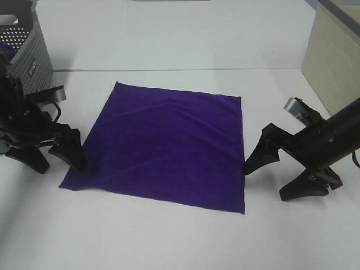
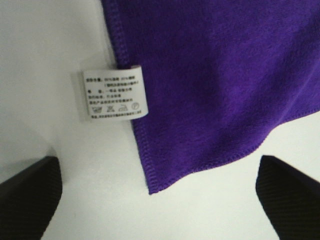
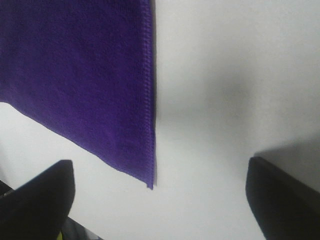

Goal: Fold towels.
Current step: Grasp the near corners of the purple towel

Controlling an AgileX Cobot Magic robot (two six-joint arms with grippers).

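Observation:
A deep purple square towel point(image 1: 169, 146) lies spread flat on the white table, with a few low wrinkles. My left gripper point(image 1: 53, 159) is open at the towel's near left corner; one finger hovers over the edge there. The left wrist view shows that corner point(image 2: 210, 90) and its small white tag point(image 2: 116, 93) between the open fingers. My right gripper point(image 1: 278, 177) is open just right of the towel's near right edge, not touching it. The right wrist view shows the near right corner point(image 3: 85, 75) between the open fingers.
A grey perforated basket point(image 1: 28, 48) stands at the back left, close behind the left arm. A beige cabinet side point(image 1: 334, 50) rises at the back right. The white table point(image 1: 169, 236) extends in front of the towel.

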